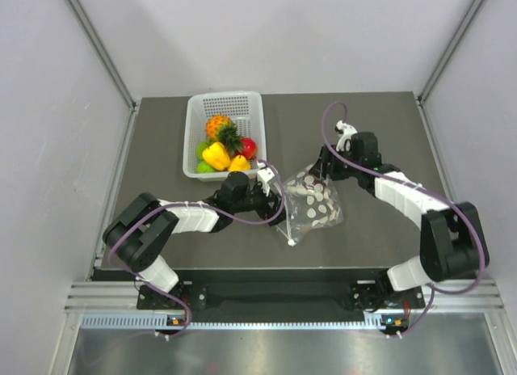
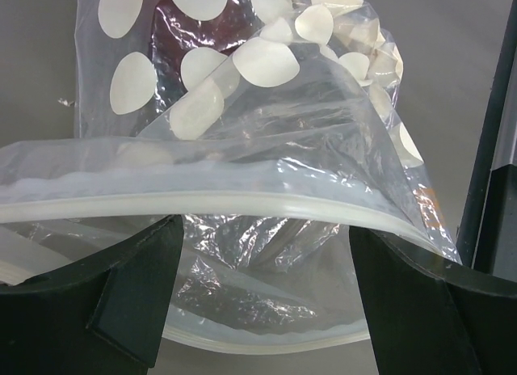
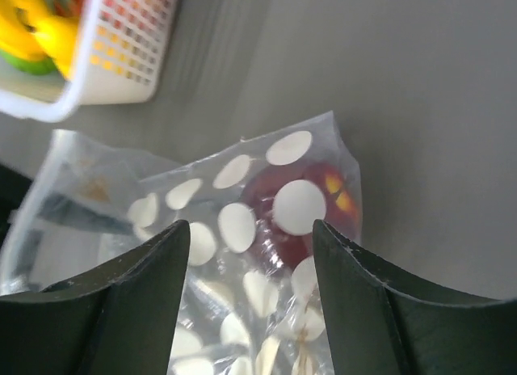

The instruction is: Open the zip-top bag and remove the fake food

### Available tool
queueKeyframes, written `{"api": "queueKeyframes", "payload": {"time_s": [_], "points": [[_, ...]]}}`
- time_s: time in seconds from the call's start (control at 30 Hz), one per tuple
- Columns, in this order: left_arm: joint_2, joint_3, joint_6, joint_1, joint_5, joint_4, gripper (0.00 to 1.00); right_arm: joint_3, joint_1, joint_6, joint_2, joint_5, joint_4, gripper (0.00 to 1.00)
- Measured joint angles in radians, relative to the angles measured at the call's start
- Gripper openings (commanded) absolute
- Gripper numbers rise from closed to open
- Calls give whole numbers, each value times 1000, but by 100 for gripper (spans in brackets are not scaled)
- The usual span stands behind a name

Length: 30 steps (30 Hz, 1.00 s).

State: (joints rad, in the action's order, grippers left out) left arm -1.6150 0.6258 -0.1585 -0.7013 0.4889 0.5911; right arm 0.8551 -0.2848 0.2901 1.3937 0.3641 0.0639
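Zip-top bag [image 1: 313, 204] lies on the counter [image 1: 161, 149], its zip edge draped across the wide-apart left fingers [image 2: 129, 294]. The right fingers [image 3: 105, 310], also apart, straddle its far end, where a maroon piece [image 3: 283, 221], perhaps fake food, shows inside. A white basket [image 1: 224, 95] sits beyond.

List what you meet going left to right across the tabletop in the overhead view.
White basket → left pincer → zip-top bag
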Motion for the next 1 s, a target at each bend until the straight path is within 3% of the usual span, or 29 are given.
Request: {"api": "queueKeyframes", "payload": {"time_s": [0.13, 0.17, 0.2, 0.27, 0.47, 1.0], "points": [[0, 0, -8, 0, -2, 16, 88, 3, 0, 3, 129, -3, -32, 57], [0, 0, -9, 0, -3, 20, 88, 2, 0, 5, 151, -4, -37, 51], [0, 0, -12, 0, -3, 26, 88, -2, 1, 19, 166, 10, -60, 34], [0, 0, -18, 0, -3, 39, 88, -3, 1, 23, 167, 11, -105, 20], [-32, 0, -35, -7, -7, 76, 89, -45, 2, 27, 169, -10, -167, 2], [-179, 49, -148, -34, -2, 253, 92, -180, -3, 27, 182, -27, -128, 0]]}}
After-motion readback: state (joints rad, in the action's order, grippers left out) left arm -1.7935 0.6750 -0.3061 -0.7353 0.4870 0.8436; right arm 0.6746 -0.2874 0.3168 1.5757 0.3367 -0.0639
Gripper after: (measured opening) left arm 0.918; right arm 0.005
